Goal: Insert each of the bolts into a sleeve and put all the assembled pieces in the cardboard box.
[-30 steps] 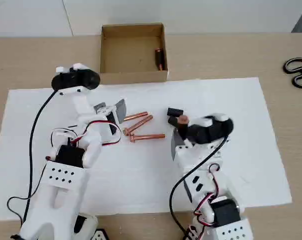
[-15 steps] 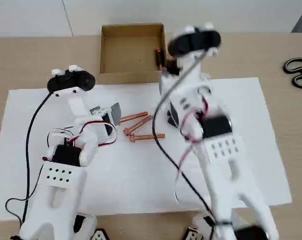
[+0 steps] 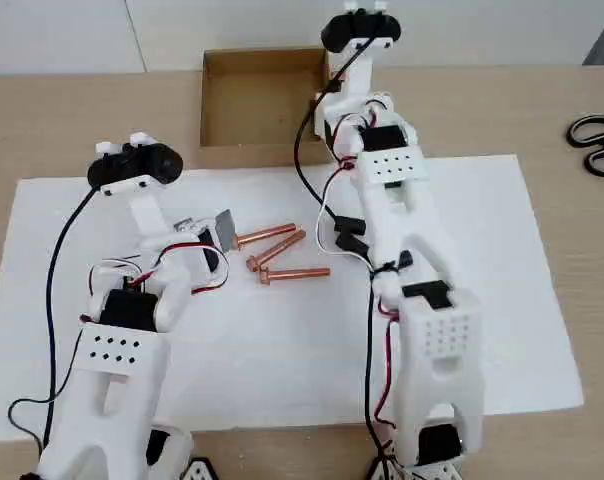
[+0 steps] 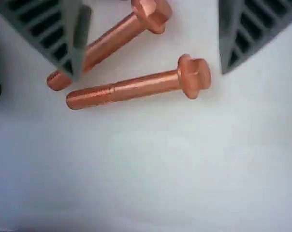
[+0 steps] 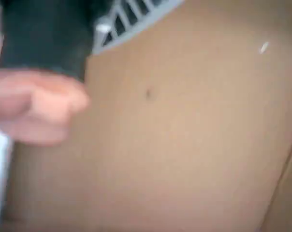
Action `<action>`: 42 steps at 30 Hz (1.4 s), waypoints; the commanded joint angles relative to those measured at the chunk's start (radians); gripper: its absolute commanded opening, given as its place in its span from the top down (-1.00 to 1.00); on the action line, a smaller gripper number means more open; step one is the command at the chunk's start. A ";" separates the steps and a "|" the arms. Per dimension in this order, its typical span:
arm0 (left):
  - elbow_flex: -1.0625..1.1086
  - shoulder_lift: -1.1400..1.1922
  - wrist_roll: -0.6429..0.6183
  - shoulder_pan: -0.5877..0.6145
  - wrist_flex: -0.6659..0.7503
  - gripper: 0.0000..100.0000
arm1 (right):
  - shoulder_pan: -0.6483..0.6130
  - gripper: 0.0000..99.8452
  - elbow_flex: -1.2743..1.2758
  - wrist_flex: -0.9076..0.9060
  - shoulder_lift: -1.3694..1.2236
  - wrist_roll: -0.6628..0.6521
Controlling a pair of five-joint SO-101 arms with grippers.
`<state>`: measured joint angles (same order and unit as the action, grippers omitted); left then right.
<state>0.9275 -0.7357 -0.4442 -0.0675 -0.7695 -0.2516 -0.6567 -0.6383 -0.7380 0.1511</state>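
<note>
A light wooden table [image 3: 62, 110] carries a white paper sheet [image 3: 282, 350] and black scissors [image 3: 597, 140], with a white wall [image 3: 82, 30] behind.

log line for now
right gripper shut on sleeved bolt over box | left gripper open over bolts | three bolts on paper

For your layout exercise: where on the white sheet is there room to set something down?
Free: the sheet right of the right arm, and between the two arm bases. Crowded: the three bolts beside the left gripper.

Scissors [image 3: 602, 144] half past the edge, right wall of the cardboard box [image 3: 267, 155] behind the right arm [image 3: 387, 195]
</note>
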 commanded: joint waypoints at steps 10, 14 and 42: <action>-0.031 -0.032 0.011 0.006 -0.003 0.64 | -0.070 1.00 -0.681 0.038 -0.466 -0.014; -0.028 -0.032 0.011 0.006 -0.003 0.64 | -0.093 0.99 -0.727 0.038 -0.532 -0.044; -0.025 -0.032 0.011 0.000 -0.005 0.64 | -0.094 0.61 -0.741 0.127 -0.593 -0.064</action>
<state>0.9275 -0.7388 -0.4442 -0.0675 -0.7710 -0.3391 -1.3318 -0.5370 -1.3472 0.0944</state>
